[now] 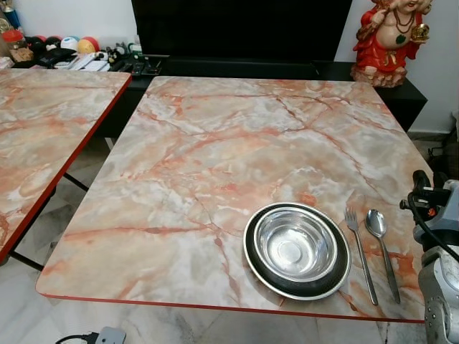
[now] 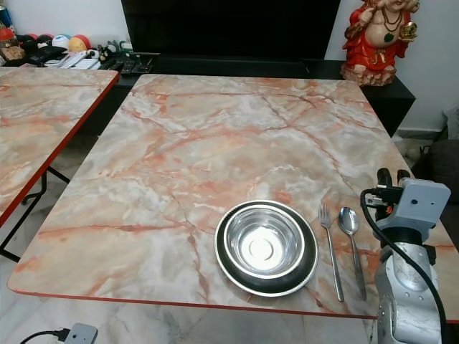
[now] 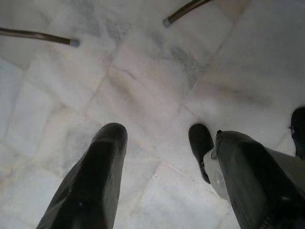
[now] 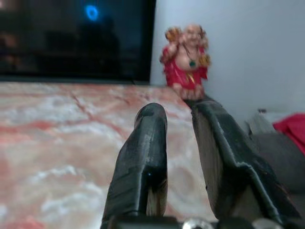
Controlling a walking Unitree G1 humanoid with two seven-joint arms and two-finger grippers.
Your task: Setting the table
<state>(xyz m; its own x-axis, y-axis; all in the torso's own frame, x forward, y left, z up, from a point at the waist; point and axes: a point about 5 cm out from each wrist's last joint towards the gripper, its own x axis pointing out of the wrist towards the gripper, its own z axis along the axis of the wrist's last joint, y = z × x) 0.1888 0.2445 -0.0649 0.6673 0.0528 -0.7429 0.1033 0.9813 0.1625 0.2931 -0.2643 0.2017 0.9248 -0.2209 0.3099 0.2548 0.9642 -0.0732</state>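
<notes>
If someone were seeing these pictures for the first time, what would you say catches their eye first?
Most likely the shiny steel bowl nested in a dark-rimmed plate near the front edge of the marble-patterned table, with a fork and spoon laid side by side to its right. Next, the red and gold figurine on the black cabinet behind the table's far right corner. The right pincer hovers by the table's right edge.

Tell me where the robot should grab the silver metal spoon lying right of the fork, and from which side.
Grip the silver metal spoon at mid-handle, from above, fingers closing across the handle. It lies flat on the marble table, bowl pointing away, with a narrow gap to the silver fork, so a slim pinch probably fits. The right gripper hovers nearest, just right of it.
</notes>
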